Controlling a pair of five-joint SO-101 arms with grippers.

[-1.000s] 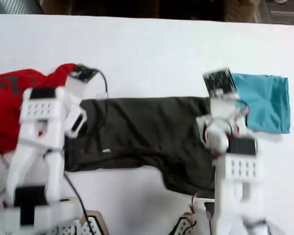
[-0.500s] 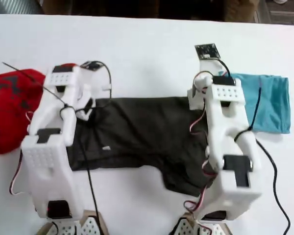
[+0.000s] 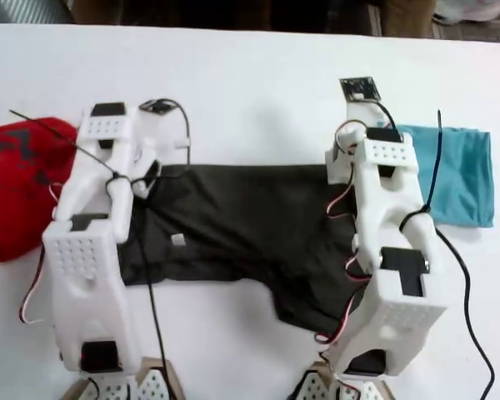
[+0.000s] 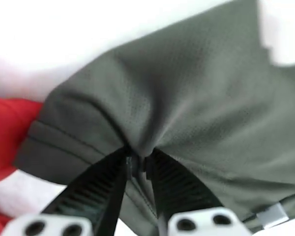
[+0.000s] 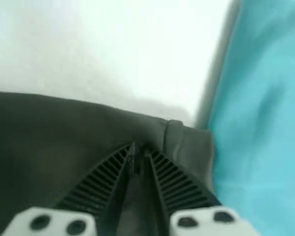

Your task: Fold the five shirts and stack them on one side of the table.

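On the table [image 3: 250, 67] we see the dark shirt [image 3: 250, 225]; left gripper [image 4: 137, 160] pinches its edge near the red shirt [image 3: 17, 183]; right gripper [image 5: 139, 153] pinches its corner beside the teal shirt [image 3: 454, 175].

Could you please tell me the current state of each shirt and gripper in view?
Dark shirt: spread out, unfolded, pinched near both far corners.
Red shirt: bunched up, unfolded.
Blue shirt: folded, lying flat.
Left gripper: shut on the dark shirt.
Right gripper: shut on the dark shirt.
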